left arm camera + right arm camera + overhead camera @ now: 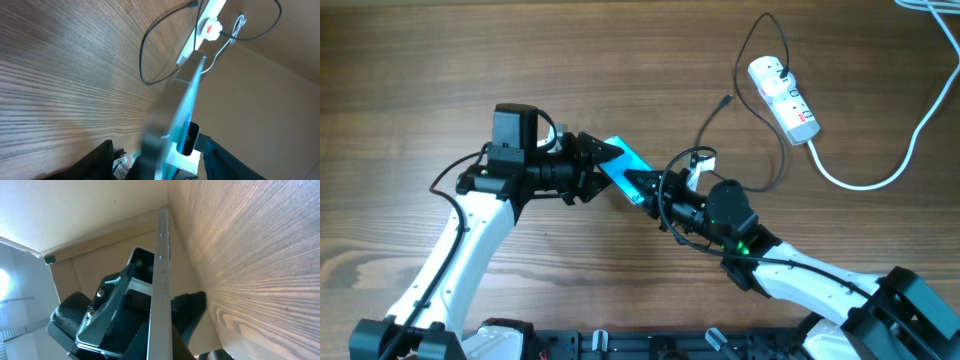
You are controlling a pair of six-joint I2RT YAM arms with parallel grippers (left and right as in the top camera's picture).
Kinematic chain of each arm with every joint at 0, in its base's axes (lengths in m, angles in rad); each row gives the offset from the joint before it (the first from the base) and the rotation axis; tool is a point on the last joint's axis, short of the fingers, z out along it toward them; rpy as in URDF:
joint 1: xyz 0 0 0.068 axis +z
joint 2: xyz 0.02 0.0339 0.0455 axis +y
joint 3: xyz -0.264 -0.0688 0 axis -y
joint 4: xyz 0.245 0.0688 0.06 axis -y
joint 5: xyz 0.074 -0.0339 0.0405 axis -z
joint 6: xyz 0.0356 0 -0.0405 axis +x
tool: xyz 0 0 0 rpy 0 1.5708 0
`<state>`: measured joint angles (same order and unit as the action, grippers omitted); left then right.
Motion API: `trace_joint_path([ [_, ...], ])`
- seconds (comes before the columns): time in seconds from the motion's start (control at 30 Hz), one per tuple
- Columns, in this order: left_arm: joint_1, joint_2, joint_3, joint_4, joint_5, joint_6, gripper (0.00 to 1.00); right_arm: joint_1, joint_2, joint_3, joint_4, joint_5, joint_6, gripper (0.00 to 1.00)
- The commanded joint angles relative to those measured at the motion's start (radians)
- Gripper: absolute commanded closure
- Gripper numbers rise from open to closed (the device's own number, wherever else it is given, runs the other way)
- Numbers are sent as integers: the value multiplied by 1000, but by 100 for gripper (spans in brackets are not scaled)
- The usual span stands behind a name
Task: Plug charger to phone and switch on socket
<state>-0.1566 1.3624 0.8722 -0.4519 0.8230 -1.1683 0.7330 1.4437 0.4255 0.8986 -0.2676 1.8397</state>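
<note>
- I have the phone (pixel 623 163) held on edge above the table (pixel 440 80) at centre, its cyan screen tilted, bridging both arms.
- The right gripper (pixel 653 186) is clamped on the phone's near end.
- The left gripper (pixel 595 168) straddles the opposite end; I cannot tell whether its fingers press the phone.
- The charger (pixel 724 101) lies with its free connector on bare wood, apart from the phone.
- The socket (pixel 785 100) lies far right, thick white lead (pixel 910 140) trailing off.
</note>
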Motion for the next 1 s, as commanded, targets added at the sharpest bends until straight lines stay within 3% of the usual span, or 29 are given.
trace_joint_path([
  [0.0,-22,8,-5,8,-36,-26,55,10,-10,19,17,13,16,95],
  [0.13,-37,8,-5,8,-46,-39,55,10,-10,19,18,13,21,95],
  [0.27,-53,8,-5,8,-68,-45,65,10,-10,19,17,13,19,95],
  [0.3,-56,8,-5,18,-70,-46,75,10,-10,19,17,13,19,95],
  [0.43,-56,8,-5,34,-69,-84,96,10,-10,19,-1,13,17,95],
  [0.97,-55,8,-5,53,-127,-79,96,10,-10,19,-21,12,23,95],
])
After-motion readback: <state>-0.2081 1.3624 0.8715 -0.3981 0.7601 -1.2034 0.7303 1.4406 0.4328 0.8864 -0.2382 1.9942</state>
